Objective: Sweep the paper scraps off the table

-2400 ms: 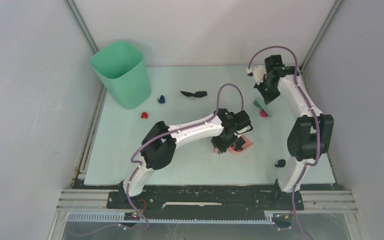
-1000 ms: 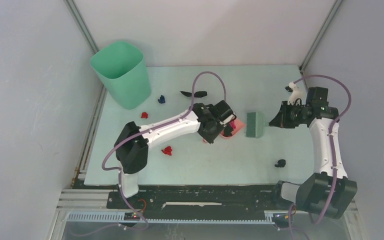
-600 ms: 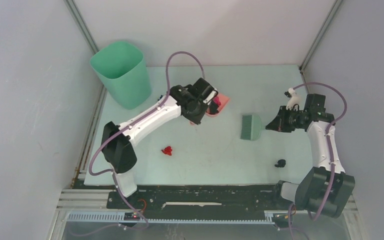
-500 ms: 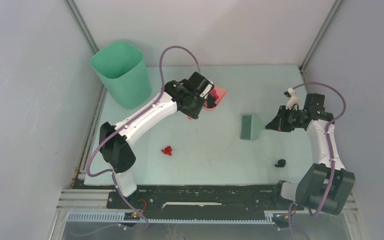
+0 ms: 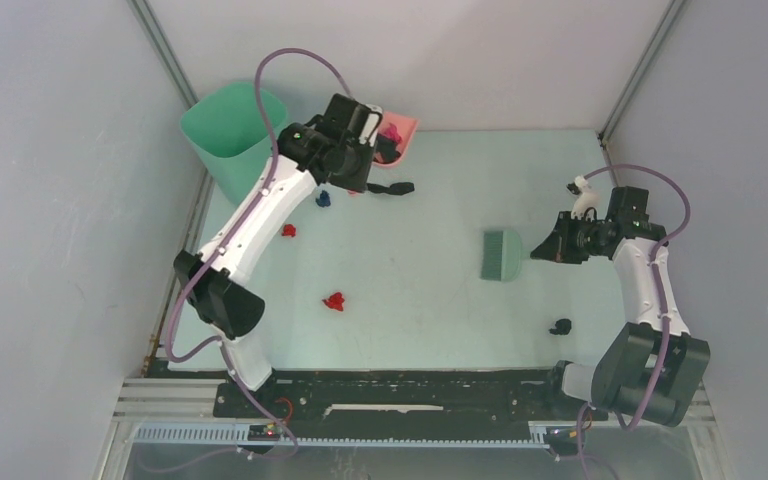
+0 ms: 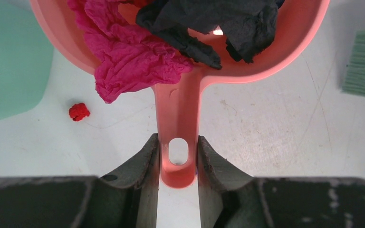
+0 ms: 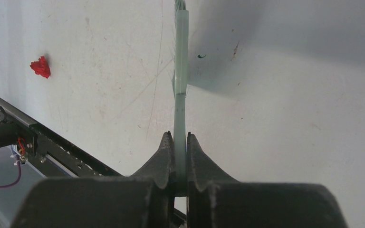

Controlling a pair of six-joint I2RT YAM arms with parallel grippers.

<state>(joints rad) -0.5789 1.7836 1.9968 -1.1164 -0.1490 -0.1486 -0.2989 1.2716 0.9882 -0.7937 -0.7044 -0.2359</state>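
In the top view, the fingers of the left gripper (image 5: 373,148) are hiding under the wrist. The arm is also covering part of the dustpan (image 5: 400,127) and one side of the bin (image 5: 230,135). In the left wrist view, the front of the dustpan (image 6: 178,107) is running off the top edge, so some of its load is cut off. In the right wrist view, the brush (image 7: 181,71) is showing only its thin edge, and its bristles are running off the top. I cannot tell if they are touching the table (image 7: 275,142).

The left gripper (image 6: 177,140) is squeezing the dustpan's handle from both sides. A pink scrap (image 6: 133,52) and a black scrap (image 6: 204,23) are lying in the pan, just ahead of the fingers (image 6: 142,161). A small red scrap (image 6: 79,111) is lying on the table (image 6: 275,128), ahead and to the left.

The right gripper (image 7: 179,137) is pinching the brush handle tight, and the brush (image 5: 503,255) is sticking out ahead of it.

More paper scraps (image 5: 324,199) are lying loose on the table (image 5: 420,330). A long black scrap (image 5: 390,187) and a blue scrap (image 5: 324,199) are lying near the left gripper. The small red scrap (image 5: 287,230) is lying a bit farther off. A second red scrap (image 5: 334,301) is lying well apart from both grippers, ahead and to the left of the right gripper (image 5: 545,250). A black lump (image 5: 560,326) is lying off to one side of it.
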